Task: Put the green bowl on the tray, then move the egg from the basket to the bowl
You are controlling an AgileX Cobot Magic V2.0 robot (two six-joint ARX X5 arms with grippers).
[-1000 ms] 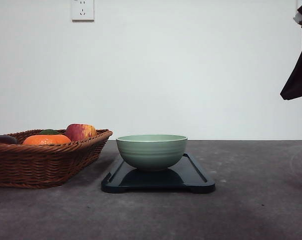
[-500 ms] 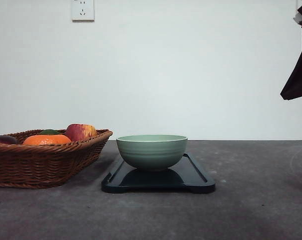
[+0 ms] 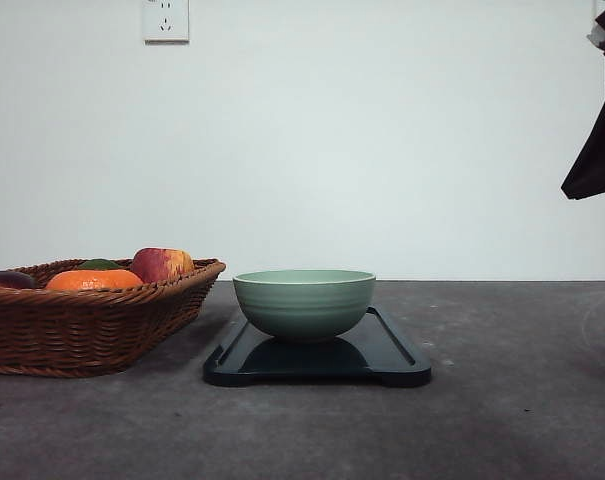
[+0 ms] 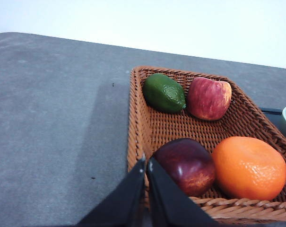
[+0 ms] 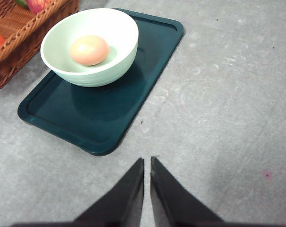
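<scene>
The green bowl [image 3: 304, 303] stands upright on the tray [image 3: 392, 352], toward the tray's end nearest the basket [image 3: 92, 325], and the right wrist view shows the egg [image 5: 89, 50] lying inside the green bowl [image 5: 90, 46], resting on its inner floor. Both steps of the task therefore appear complete as things lie: bowl on tray [image 5: 100, 113], egg in bowl. The basket sits on the dark surface [image 3: 502, 400] just beside the tray, apart from it in the front view; the left wrist view shows it holding a green avocado-like fruit [image 4: 164, 92], a red apple [image 4: 209, 98], a dark purple fruit [image 4: 187, 164] and an orange [image 4: 249, 168], with no egg visible among them. The left gripper [image 4: 146, 166] hovers over the basket's near rim with its two fingers drawn together, only a thin slit between the tips, and nothing held. The right gripper [image 5: 147, 165] hangs above bare surface beside the tray, its fingers likewise close together and empty. In the front view a dark part of an arm [image 3: 594, 150] shows at the right edge, well above the surface. By judgement, no further grasp is called for; what remains is for both arms to draw back clear of basket, bowl and tray without brushing them.
</scene>
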